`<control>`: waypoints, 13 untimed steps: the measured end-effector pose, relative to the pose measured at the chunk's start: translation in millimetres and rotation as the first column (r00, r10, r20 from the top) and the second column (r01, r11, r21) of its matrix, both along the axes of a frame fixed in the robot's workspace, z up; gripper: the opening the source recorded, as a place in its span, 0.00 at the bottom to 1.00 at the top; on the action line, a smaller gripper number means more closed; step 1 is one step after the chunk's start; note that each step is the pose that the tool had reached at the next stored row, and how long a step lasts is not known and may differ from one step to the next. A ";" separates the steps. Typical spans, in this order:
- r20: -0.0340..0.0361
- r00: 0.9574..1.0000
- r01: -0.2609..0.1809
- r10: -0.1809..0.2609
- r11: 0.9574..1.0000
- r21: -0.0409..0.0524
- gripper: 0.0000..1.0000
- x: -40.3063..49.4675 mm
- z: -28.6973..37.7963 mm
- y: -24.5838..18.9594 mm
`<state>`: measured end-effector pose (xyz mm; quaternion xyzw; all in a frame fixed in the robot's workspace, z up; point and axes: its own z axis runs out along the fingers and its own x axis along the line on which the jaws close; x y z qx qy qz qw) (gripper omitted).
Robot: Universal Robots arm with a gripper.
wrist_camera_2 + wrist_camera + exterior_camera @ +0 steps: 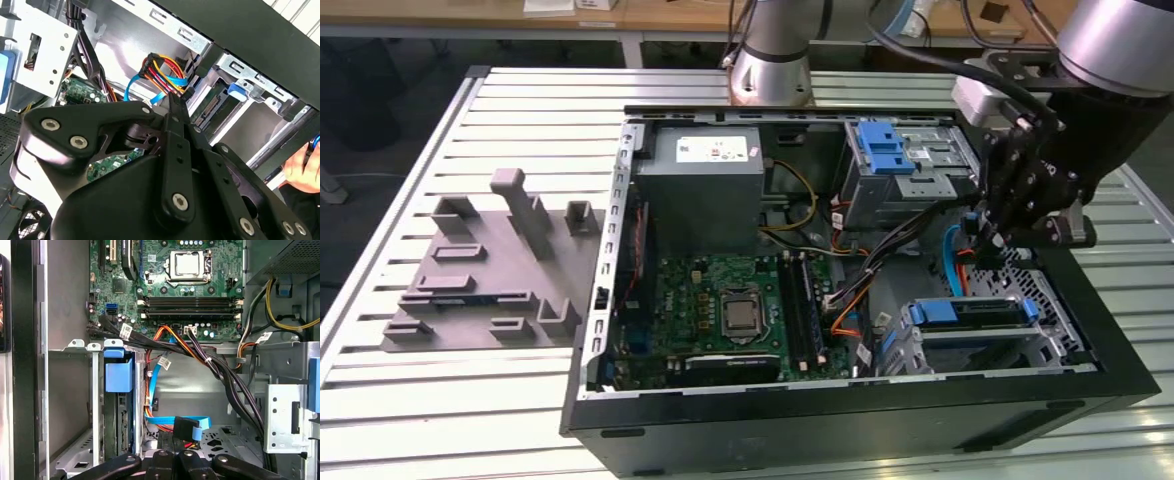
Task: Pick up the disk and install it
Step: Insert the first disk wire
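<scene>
The disk (970,312) sits edge-on in the lower drive cage (1051,345), at the corner of the case (854,425) on the exterior view's right. Its blue end handle (119,372) is level with the cage mouth. It looks installed, though I cannot tell whether the rails have latched. Thin silver slab in profile, with smooth blue plastic rails against the dull stamped steel of the cage, which is perforated and sharply folded. My claw (985,256) hangs inside the open case, just above and beside that cage. The fingers (187,462) are drawn together with nothing between them, as best I read both wrist views. Hazards, by my judgement: a flat blue data cable (192,424) loops right at my fingertips, and a bundle of orange, red and yellow wires (165,70) lies just past them. Both look limp and springy, easy to hook on my black linkage if I shift sideways, and a tug could unseat a plug. Thick black cables (222,372) drape across the gap between the cage and the green motherboard (190,290), whose bare sockets and small parts would not forgive a knock. A person's hand (302,167) is near the case's edge, beyond the cage, and any swing that way risks contact.
</scene>
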<state>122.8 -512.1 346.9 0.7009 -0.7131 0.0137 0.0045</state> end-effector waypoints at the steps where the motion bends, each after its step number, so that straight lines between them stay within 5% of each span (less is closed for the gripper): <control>1: 0.000 1.000 0.000 0.000 1.000 0.000 0.11 0.0 0.3 0.0; 13: 0.000 1.000 0.000 0.000 1.000 0.000 0.11 0.0 1.9 0.0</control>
